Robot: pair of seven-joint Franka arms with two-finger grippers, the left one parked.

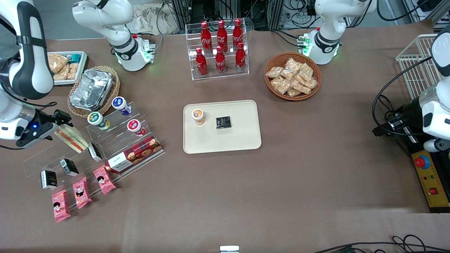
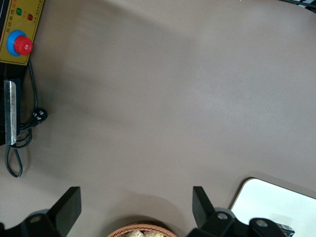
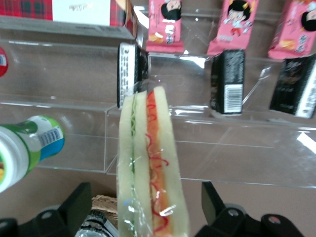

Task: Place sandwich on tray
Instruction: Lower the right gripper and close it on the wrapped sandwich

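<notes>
Straddling sandwich (image 3: 150, 163), claw (image 3: 148, 210) spread.

Sandwich's (image 3: 148, 168) near end and gripper (image 3: 143, 207) finger bases cut off by frame edge.

Room light was bright and even, from overhead; shadows on the brown table (image 1: 281, 182) were soft and short. Glare sat on the foil container (image 1: 92, 88) and the clear shelf (image 3: 207, 128), w/ white hot spots on its edges. The gripper (image 3: 146, 217) was in frame by the sandwich (image 3: 150, 168): the near wrap looked smeared and soft, pink packets (image 3: 237, 24) sharper. Front view was crisp, arms bulging slightly at the edges. Tray (image 2: 276, 202) corner was washed out white.
</notes>
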